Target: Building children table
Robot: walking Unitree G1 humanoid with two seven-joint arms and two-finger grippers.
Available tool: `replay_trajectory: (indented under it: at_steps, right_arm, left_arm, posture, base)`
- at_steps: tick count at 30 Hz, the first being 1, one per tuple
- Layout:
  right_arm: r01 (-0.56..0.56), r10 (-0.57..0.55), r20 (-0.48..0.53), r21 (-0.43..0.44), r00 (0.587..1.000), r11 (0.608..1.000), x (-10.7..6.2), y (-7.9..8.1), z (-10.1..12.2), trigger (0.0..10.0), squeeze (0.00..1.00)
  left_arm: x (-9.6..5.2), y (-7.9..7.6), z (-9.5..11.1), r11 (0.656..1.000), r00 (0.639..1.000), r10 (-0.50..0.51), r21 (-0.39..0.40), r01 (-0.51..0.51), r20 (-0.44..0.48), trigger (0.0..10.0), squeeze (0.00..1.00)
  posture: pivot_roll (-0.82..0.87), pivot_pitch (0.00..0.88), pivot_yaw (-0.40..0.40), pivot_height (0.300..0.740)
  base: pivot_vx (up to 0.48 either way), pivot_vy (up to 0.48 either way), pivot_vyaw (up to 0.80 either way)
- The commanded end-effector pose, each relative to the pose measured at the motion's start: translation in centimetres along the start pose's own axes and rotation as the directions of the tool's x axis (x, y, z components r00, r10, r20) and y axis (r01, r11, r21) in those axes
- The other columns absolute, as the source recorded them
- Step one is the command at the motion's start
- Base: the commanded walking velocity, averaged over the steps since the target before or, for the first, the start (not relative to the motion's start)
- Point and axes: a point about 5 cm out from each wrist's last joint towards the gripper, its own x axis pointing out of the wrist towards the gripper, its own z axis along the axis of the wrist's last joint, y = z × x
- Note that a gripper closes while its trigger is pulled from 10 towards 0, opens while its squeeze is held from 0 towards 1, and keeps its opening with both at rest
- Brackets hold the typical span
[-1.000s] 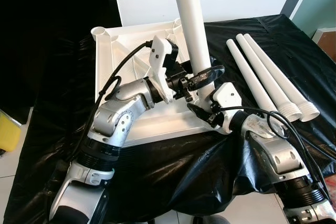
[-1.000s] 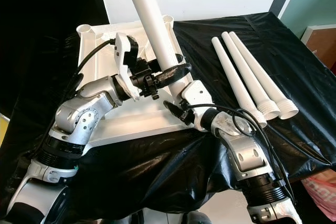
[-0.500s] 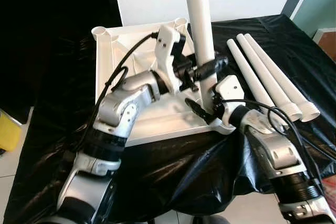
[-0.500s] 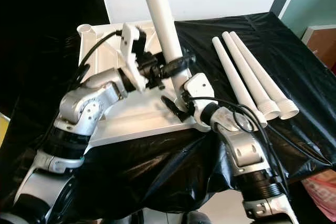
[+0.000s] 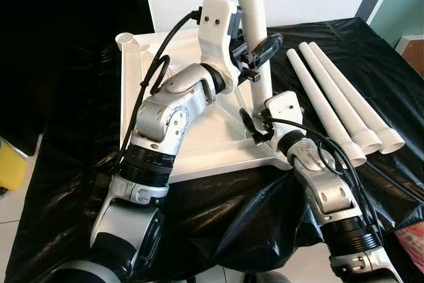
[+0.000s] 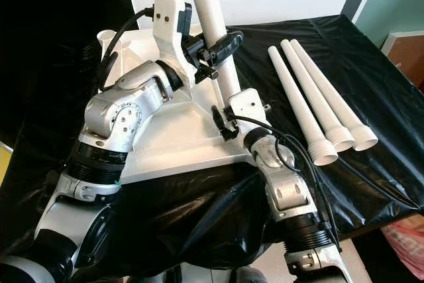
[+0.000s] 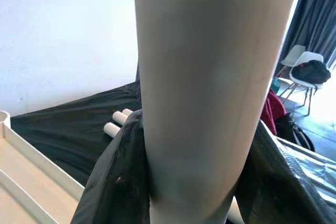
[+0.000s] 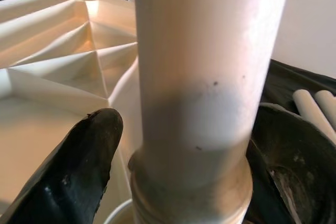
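An upturned white tabletop (image 5: 192,154) lies on a table draped in black sheet. One white leg (image 5: 250,4) is held nearly upright at its near right corner socket, not yet in it. High on that leg my left gripper (image 5: 257,50) is shut, its fingers (image 7: 115,182) pressed against both sides of the leg (image 7: 210,77). At the foot of the leg my right gripper (image 5: 255,125) straddles the threaded base (image 8: 194,182). It is open: one finger (image 8: 73,171) stands off the leg with a gap.
Three spare white legs (image 5: 338,104) lie side by side on the black sheet (image 5: 371,51) to the right. Another corner socket (image 5: 126,40) rises at the tabletop's far left. A white wall is behind, a yellow object (image 5: 10,164) on the floor at left.
The leg has swung from a tilt to nearly upright, still out of the corner socket. My left gripper rose with it, still shut on it. The right gripper moved along with the leg's base.
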Motion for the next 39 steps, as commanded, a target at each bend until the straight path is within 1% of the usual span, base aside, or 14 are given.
replay_trajectory:
  at_steps: [1, 3, 5, 9, 20, 21, 22, 23, 25, 26, 27, 34, 36, 39]
  right_arm:
    - [0.037, -0.037, 0.015, 0.002, 0.999, 0.999, 0.4, 0.2, 0.2, 10.0, 0.00]
    - [0.074, -0.074, 0.029, 0.020, 0.997, 0.997, 0.8, 0.2, 0.4, 10.0, 0.00]
    - [0.083, -0.084, 0.036, 0.022, 0.996, 0.996, 0.9, 0.2, 0.6, 10.0, 0.00]
    - [0.115, -0.116, 0.054, 0.010, 0.992, 0.993, 1.3, 0.4, 0.8, 10.0, 0.00]
    - [0.125, -0.125, 0.066, 0.002, 0.990, 0.992, 1.5, 0.5, 0.8, 10.0, 0.00]
    - [0.129, -0.129, 0.073, 0.000, 0.989, 0.992, 1.6, 0.5, 0.8, 4.2, 0.00]
    - [0.129, -0.129, 0.073, 0.000, 0.989, 0.992, 1.6, 0.5, 0.8, 4.2, 0.00]
    - [0.133, -0.133, 0.078, 0.000, 0.988, 0.991, 1.6, 0.4, 0.8, 3.9, 0.00]
    - [0.133, -0.133, 0.078, 0.000, 0.988, 0.991, 1.6, 0.4, 0.8, 3.9, 0.00]
    - [0.139, -0.139, 0.083, 0.002, 0.987, 0.990, 1.6, 0.4, 0.9, 0.2, 0.00]
    - [0.145, -0.145, 0.089, 0.006, 0.985, 0.989, 1.6, 0.3, 0.9, 0.0, 0.00]
    - [0.155, -0.155, 0.094, 0.008, 0.983, 0.988, 1.6, 0.2, 0.9, 0.0, 0.00]
    - [0.172, -0.172, 0.092, 0.014, 0.981, 0.985, 1.6, 0.0, 0.8, 0.0, 0.00]
    - [0.177, -0.179, 0.093, 0.022, 0.979, 0.984, 1.6, -0.1, 0.8, 0.0, 0.00]
  left_arm:
    - [0.6, -0.9, 0.5, 1.000, 1.000, -0.015, 0.027, 0.015, -0.005, 10.0, 0.00]
    - [0.8, -1.1, 0.5, 1.000, 1.000, -0.015, 0.024, 0.015, -0.007, 10.0, 0.00]
    - [0.9, -1.3, 0.5, 1.000, 1.000, -0.017, 0.020, 0.017, -0.007, 10.0, 0.00]
    - [1.1, -1.7, 0.6, 1.000, 1.000, -0.013, 0.011, 0.013, -0.010, 10.0, 0.00]
    - [1.3, -2.1, 0.7, 1.000, 1.000, -0.025, 0.005, 0.025, -0.005, 10.0, 0.00]
    - [1.3, -2.3, 0.7, 1.000, 1.000, -0.031, 0.004, 0.031, -0.003, 10.0, 0.00]
    - [1.3, -2.3, 0.7, 1.000, 1.000, -0.031, 0.004, 0.031, -0.003, 10.0, 0.00]
    - [1.3, -2.4, 0.8, 0.999, 0.999, -0.035, 0.002, 0.035, -0.003, 10.0, 0.00]
    - [1.3, -2.4, 0.8, 0.999, 0.999, -0.035, 0.002, 0.035, -0.003, 10.0, 0.00]
    - [1.3, -2.5, 0.7, 0.999, 0.999, -0.039, 0.000, 0.039, -0.004, 10.0, 0.00]
    - [1.3, -2.6, 0.7, 0.999, 0.999, -0.041, -0.002, 0.041, -0.005, 10.0, 0.00]
    - [1.4, -2.8, 0.6, 0.999, 0.999, -0.047, 0.007, 0.047, -0.009, 10.0, 0.00]
    - [1.3, -2.9, 0.5, 0.997, 0.998, -0.062, 0.047, 0.062, -0.007, 10.0, 0.00]
    - [1.3, -2.9, 0.4, 0.996, 0.998, -0.069, 0.060, 0.070, -0.007, 10.0, 0.00]
  posture:
    - [-0.02, 0.083, 0.006, 0.740]
    - [-0.02, 0.083, 0.008, 0.740]
    - [-0.02, 0.083, 0.009, 0.740]
    - [-0.02, 0.084, 0.011, 0.740]
    - [-0.02, 0.084, 0.007, 0.740]
    - [-0.02, 0.084, 0.006, 0.740]
    - [-0.02, 0.084, 0.006, 0.740]
    - [-0.02, 0.084, 0.005, 0.740]
    - [-0.02, 0.084, 0.005, 0.740]
    - [-0.02, 0.085, 0.005, 0.740]
    - [-0.02, 0.086, 0.006, 0.740]
    - [-0.02, 0.087, 0.005, 0.740]
    - [-0.02, 0.086, 0.006, 0.740]
    - [-0.02, 0.085, 0.006, 0.740]
  base:
    - [0.000, 0.000, 0.00]
    - [0.000, 0.000, 0.00]
    - [0.000, 0.000, 0.00]
    - [0.000, 0.000, 0.00]
    - [0.000, 0.000, 0.00]
    - [0.000, 0.000, 0.00]
    - [0.000, 0.000, 0.00]
    - [0.000, 0.000, 0.00]
    - [0.000, 0.000, 0.00]
    - [0.000, 0.000, 0.00]
    - [0.000, 0.000, 0.00]
    - [0.000, 0.000, 0.00]
    - [0.000, 0.000, 0.00]
    - [0.000, 0.000, 0.00]
